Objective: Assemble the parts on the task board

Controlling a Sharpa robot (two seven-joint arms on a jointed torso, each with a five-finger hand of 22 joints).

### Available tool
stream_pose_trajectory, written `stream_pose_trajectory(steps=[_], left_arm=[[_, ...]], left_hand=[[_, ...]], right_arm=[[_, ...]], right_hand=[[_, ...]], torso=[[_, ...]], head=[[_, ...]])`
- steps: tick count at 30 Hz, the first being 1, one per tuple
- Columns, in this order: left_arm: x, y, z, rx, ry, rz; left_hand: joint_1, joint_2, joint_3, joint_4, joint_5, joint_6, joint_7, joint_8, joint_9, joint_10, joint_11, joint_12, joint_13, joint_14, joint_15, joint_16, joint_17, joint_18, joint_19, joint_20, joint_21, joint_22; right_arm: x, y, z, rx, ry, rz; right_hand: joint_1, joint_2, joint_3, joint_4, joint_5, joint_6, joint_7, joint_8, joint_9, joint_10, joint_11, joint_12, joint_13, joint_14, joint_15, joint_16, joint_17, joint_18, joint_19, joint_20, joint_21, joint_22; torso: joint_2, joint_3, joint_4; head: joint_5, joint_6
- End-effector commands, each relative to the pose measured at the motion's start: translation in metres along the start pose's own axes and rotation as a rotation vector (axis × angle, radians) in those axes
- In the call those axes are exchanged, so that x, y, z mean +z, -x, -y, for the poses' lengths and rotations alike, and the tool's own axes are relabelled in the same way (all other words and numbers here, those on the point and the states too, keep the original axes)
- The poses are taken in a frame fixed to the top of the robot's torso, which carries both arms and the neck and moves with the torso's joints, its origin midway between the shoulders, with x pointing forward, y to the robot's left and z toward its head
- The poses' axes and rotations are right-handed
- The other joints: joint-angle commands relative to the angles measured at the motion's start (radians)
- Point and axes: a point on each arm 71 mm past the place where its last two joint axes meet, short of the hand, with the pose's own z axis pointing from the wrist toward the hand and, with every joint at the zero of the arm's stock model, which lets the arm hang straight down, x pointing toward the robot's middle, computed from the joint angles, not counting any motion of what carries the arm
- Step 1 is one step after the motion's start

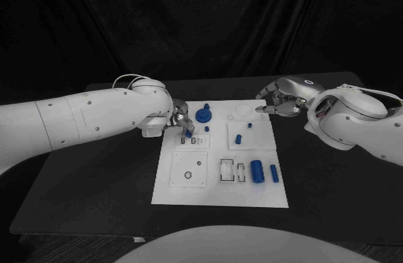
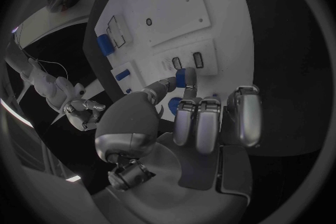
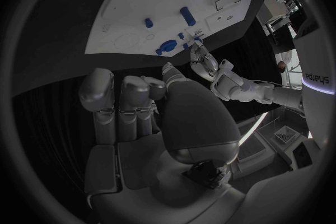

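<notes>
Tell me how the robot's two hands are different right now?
The left hand is over the task board and pinches a small blue part in its fingertips; the right hand holds nothing. The left hand reaches down to the board's slots, while the right hand hangs at the board's far corner with its fingers curled in. Both are silver and sit on white arms.

Task board (image 1: 220, 193): white plate, with black rectangular and oval outlines printed in its lower half. Parts: blue, among them a large cylinder (image 1: 256, 171) and a slimmer pin (image 1: 274, 173) at lower right of the plate, and a knob (image 1: 204, 112) at upper centre. Table (image 1: 92, 187): black. Left hand (image 1: 180, 122) and right hand (image 1: 281, 100): silver. Both arms: white.
</notes>
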Motion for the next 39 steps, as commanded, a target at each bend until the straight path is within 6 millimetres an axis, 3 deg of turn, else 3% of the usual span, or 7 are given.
stream_pose_trajectory(steps=[1,11,20,39], left_arm=[[0.000,-0.001,-0.001,-0.049,0.013,-0.005],[-0.001,-0.008,-0.004,-0.190,0.021,-0.093],[-0.002,-0.009,-0.002,-0.213,0.010,-0.086],[0.002,-0.016,-0.005,-0.231,0.009,-0.088]], left_hand=[[-0.012,0.002,0.028,-0.020,0.006,0.007,-0.003,-0.011,0.000,0.103,-0.008,0.003,0.262,0.104,-0.008,0.003,0.263,-0.003,0.007,-0.004,-0.003,0.100],[-0.024,0.002,0.054,-0.037,0.007,0.018,-0.004,-0.036,-0.004,0.103,-0.011,0.003,0.262,0.104,-0.013,0.003,0.263,-0.001,0.006,-0.009,-0.011,0.095],[-0.027,0.006,0.056,-0.036,0.008,0.020,-0.003,-0.038,-0.003,0.103,-0.011,0.003,0.262,0.104,-0.013,0.003,0.263,-0.001,0.005,-0.009,-0.013,0.094],[-0.028,0.013,0.063,-0.037,0.011,0.017,-0.002,-0.045,-0.001,0.103,-0.010,0.003,0.262,0.104,-0.012,0.003,0.263,0.001,0.000,-0.009,-0.018,0.089]], right_arm=[[0.000,-0.002,0.000,-0.002,-0.001,-0.011],[-0.001,-0.002,0.001,-0.003,-0.004,-0.014],[-0.001,-0.005,0.002,-0.001,-0.006,-0.020],[-0.002,-0.007,0.003,0.001,-0.008,-0.025]], right_hand=[[-0.004,0.010,-0.007,-0.001,0.004,0.008,0.001,0.005,-0.001,-0.009,0.001,-0.003,-0.001,0.011,0.007,-0.007,-0.001,-0.001,-0.007,0.003,-0.004,0.128],[-0.003,0.010,-0.008,-0.002,0.004,0.009,0.001,0.004,-0.003,-0.012,0.001,-0.016,-0.012,0.010,0.007,-0.008,-0.002,-0.001,-0.008,0.003,-0.005,0.128],[-0.002,0.010,-0.009,-0.002,0.004,0.009,0.001,0.004,-0.004,-0.015,0.002,-0.024,-0.019,0.010,0.007,-0.008,-0.003,0.000,-0.008,0.003,-0.007,0.128],[-0.002,0.010,-0.010,-0.002,0.004,0.009,0.002,0.004,-0.005,-0.018,0.002,-0.035,-0.029,0.010,0.007,-0.009,-0.005,0.000,-0.008,0.004,-0.007,0.128]], torso=[[0.002,-0.0008,-0.0010],[0.002,-0.0009,-0.0016],[0.002,-0.0008,-0.0020],[0.000,-0.0009,-0.0017]], head=[[0.004,0.000],[0.007,0.000],[0.013,0.000],[0.012,0.000]])
